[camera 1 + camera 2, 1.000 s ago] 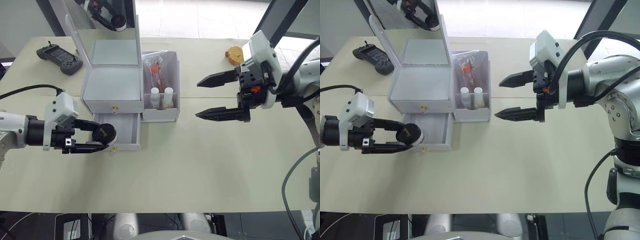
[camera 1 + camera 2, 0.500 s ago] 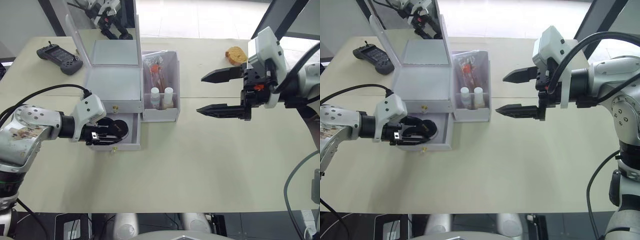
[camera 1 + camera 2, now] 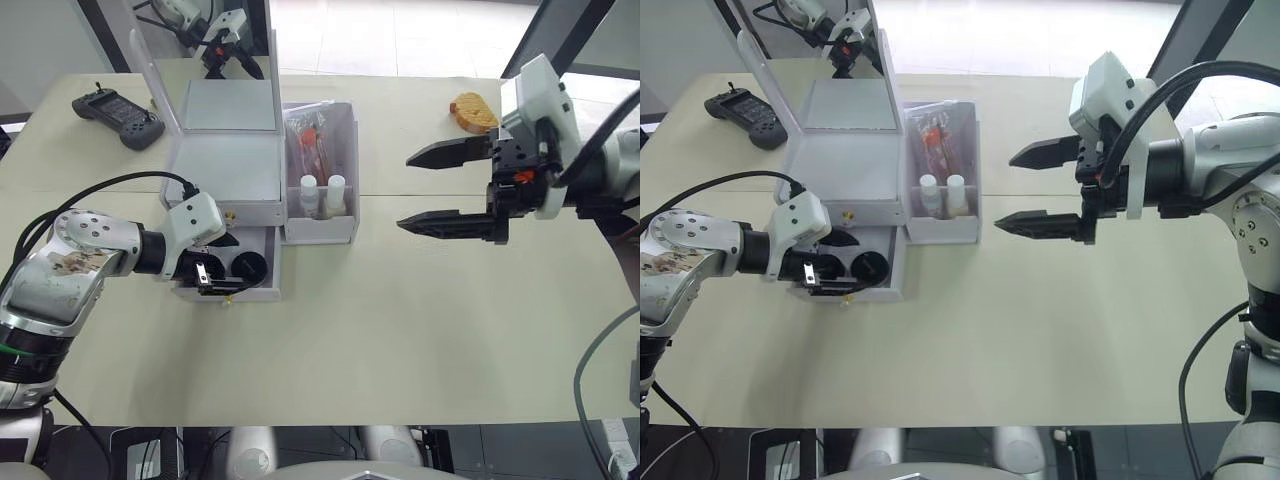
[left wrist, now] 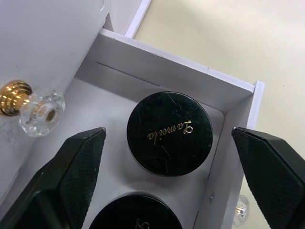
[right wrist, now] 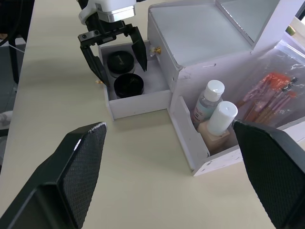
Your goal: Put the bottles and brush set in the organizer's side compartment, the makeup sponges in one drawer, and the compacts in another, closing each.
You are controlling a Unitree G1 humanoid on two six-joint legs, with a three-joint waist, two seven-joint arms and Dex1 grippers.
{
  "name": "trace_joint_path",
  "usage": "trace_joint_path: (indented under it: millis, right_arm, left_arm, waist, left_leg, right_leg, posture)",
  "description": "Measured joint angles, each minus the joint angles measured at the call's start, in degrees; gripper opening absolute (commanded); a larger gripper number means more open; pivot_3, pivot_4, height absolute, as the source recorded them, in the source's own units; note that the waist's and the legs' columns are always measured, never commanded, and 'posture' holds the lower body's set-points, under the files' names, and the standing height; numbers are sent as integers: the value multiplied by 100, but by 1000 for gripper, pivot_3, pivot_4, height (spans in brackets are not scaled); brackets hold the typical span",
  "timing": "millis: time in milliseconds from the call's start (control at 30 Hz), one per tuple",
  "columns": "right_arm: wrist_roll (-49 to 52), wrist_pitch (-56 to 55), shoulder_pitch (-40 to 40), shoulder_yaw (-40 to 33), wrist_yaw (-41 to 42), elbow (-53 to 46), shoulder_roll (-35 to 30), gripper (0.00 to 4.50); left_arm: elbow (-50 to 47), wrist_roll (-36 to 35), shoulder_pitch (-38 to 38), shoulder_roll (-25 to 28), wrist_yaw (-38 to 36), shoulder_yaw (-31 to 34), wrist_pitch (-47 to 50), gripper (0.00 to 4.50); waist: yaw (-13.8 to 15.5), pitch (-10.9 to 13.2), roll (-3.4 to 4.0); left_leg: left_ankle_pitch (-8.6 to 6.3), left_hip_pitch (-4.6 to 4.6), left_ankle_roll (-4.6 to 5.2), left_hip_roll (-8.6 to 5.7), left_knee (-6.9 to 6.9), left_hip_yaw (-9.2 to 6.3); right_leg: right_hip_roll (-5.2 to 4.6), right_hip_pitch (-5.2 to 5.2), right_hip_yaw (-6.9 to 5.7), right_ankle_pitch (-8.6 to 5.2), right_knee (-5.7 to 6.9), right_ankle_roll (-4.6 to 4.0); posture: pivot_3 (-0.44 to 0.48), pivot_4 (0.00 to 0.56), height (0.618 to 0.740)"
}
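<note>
Seen from above: pale table (image 3: 400, 330) with a white cosmetics organizer (image 3: 225, 170) near the far left, mirror lid (image 3: 205, 60) raised. Lower drawer (image 3: 262, 285) pulled out toward the robot, holding two round black compacts (image 4: 169, 133) side by side, gold script on the lid of the one in full view. Left gripper (image 3: 215, 270) poised directly over that drawer, fingers spread wide and empty, one finger on either side of the compacts without touching them. Upper drawer shut, gold knob (image 3: 230, 213) facing front. To the right of the drawers, tall side compartment (image 3: 322, 225) already filled: two white-capped bottles (image 5: 215, 114) upright at the front, clear pouch of brushes (image 5: 271, 93) with red-orange handles leaning behind them. Right gripper (image 3: 452, 186) hovering over bare table to the right of the organizer, well apart from it, fingers wide open, holding nothing. Orange-brown lump (image 3: 470, 110) on the far table edge; black controller (image 3: 118, 115) at the far left. Likely handling: compacts hard, light, with smooth glossy lids, prone to slipping if pinched across the top, better taken by the rim. Open drawer thin, light plastic, probably sliding easily; best pushed shut squarely on its front panel near the small knob (image 4: 240, 215), gently, since the whole box could slide on the table.
</note>
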Motion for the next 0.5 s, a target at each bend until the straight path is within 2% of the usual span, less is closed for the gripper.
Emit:
trace_joint_path:
  millis: [133, 233, 333, 433, 500]
  right_arm:
    - [290, 2, -8, -34, 120, 2, 116, 4500]
    - [445, 2, -48, -21, 153, 10, 243, 4500]
    - [484, -1, -110, 45, 186, -9, 411, 4500]
    - [462, -26, -245, 242, 209, 44, 640, 4500]
    - [376, -116, -355, 404, 215, 113, 819, 4500]
  left_arm:
    - [-292, -515, 164, 152, -59, 703, 370, 4473]
    - [-512, -837, 644, 475, -162, 1414, 629, 4473]
    - [-875, -1098, 1813, 887, -591, 2493, 991, 4473]
    - [-1436, -1431, 2843, 856, -1027, 3617, 1270, 4473]
    - [-1830, -1603, 3446, 630, -1187, 4190, 1276, 4473]
  waist:
    - [-22, 0, 0]
    - [-37, 0, 1]
    - [-108, 1, 1]
    - [-126, 1, 1]
    - [-118, 1, 2]
  left_leg:
    - [0, 2, 1, 0, -2, -1]
    - [-1, 3, 1, 0, -4, -1]
    - [-2, 3, 3, 1, -7, 1]
    - [-2, 4, 3, 1, -6, 2]
    - [-2, 4, 3, 1, -4, 2]
  right_leg:
    - [0, 0, -1, 0, 1, 0]
    - [0, -1, 0, -1, 1, 0]
    - [-1, -4, -1, -2, -1, 0]
    - [-2, -4, -3, -7, -1, -8]
    - [-2, -2, -3, -25, -1, -39]
  posture:
    - [0, 150, 705]
    - [0, 150, 705]
    - [0, 150, 705]
    - [0, 150, 705]
    - [0, 150, 705]
